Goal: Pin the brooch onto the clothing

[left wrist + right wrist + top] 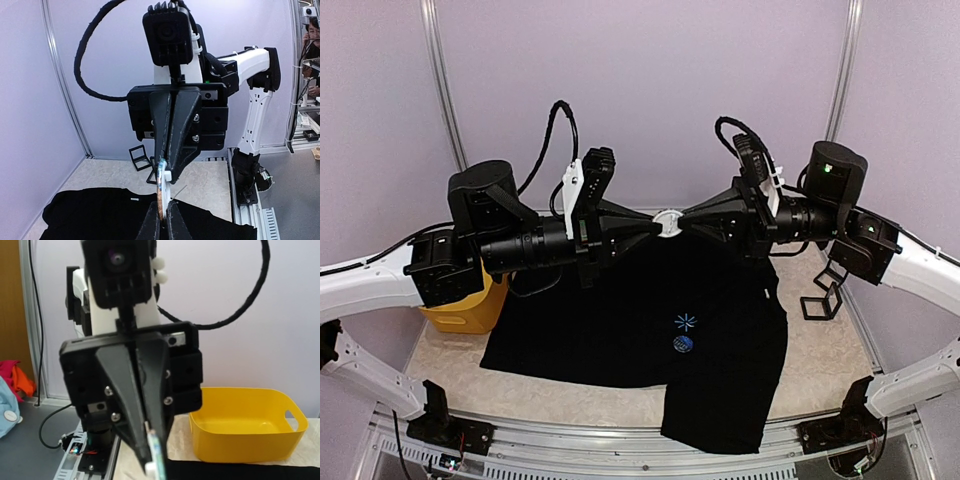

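My left gripper (653,227) and, seemingly, right gripper (681,221) are pinching the small round white brooch (667,222) above the black T-shirt (620,320).

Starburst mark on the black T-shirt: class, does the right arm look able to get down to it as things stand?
Probably yes. The starburst mark lies bare on the flat black T-shirt, below the raised right gripper. But that gripper and the left gripper both clamp the brooch.
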Action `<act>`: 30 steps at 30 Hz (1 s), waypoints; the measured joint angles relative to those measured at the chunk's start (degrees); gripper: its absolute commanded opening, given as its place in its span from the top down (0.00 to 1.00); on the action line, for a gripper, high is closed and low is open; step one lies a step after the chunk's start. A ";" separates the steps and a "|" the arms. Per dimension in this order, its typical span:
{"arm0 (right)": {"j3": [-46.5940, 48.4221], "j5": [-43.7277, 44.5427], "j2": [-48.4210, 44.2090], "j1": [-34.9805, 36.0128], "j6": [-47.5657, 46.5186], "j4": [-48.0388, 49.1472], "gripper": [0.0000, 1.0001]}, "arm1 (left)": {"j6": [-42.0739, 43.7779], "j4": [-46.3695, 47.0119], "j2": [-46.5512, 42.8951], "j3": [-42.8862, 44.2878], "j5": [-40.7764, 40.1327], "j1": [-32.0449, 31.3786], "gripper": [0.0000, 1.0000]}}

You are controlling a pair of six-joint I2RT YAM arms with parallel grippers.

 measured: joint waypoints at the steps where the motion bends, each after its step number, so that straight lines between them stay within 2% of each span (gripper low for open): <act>1: 0.00 0.07 0.00 0.00 0.07 -0.04 1.00 | -0.44 0.02 0.00 0.00 -0.02 0.22 0.38; 2: 0.00 0.59 0.00 0.00 0.22 -0.24 1.00 | -0.87 0.09 0.04 0.00 -0.09 0.55 0.21; 3: 0.00 1.64 0.00 0.00 0.31 -0.50 1.00 | -1.11 0.17 0.07 0.00 -0.24 0.85 0.10; 4: 0.00 3.17 0.00 -0.11 0.42 -0.94 1.00 | -1.86 0.28 0.13 0.00 -0.68 1.36 0.05; 5: -0.04 4.72 0.00 -0.33 0.50 -1.27 1.00 | -2.54 0.37 0.17 0.00 -1.42 1.90 0.03; 8: -1.49 11.54 -0.20 -2.84 2.08 -2.16 1.00 | -5.75 1.33 0.15 -1.14 -7.02 4.61 0.04; 12: -8.31 23.37 0.31 -9.79 6.36 -3.52 1.00 | -8.22 -0.17 1.90 -3.63 -17.81 8.79 0.10; 17: -20.28 32.02 6.29 -15.23 11.41 -4.68 1.00 | -11.19 -4.90 15.76 -2.69 -21.42 10.47 0.20; 22: -25.03 33.83 10.71 -18.10 15.30 -3.80 1.00 | -16.26 -10.40 29.14 -4.76 -22.08 13.22 0.22; 30: -31.69 33.44 16.52 -22.34 19.47 1.97 1.00 | -24.50 -9.97 31.78 -12.48 -21.70 23.02 0.24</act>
